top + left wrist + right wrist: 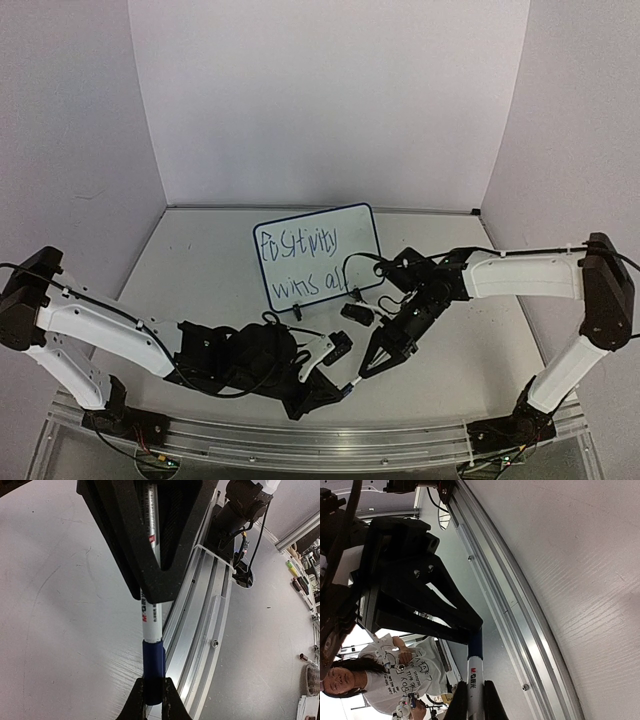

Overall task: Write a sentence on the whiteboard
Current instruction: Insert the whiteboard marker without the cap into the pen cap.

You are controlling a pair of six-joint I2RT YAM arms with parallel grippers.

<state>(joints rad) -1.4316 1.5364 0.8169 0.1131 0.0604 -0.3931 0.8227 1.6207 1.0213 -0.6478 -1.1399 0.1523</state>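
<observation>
Two arms meet over one marker (351,384) near the front of the table (200,270), just ahead of the metal rail (300,445). The left gripper (154,700) is pressed together on the marker's blue cap (153,662), its tips pinching it from either side. The right gripper (475,702) is clamped on the white barrel (475,680), with printed lettering showing just past its fingers. The marker runs straight from one pincer to the other.

Behind them, at mid-table, the whiteboard (350,235) sits on two black clip feet (297,312), turned slightly askew and apart from both grippers. The sentence (298,262) fills its left part in two dark handwritten lines, the upper reading roughly "Positivity", the lower "wins all". The right arm's wrist hangs just beside the board's lower right corner.

In the right wrist view a person (405,675) in a white printed T-shirt appears beyond the table's edge
</observation>
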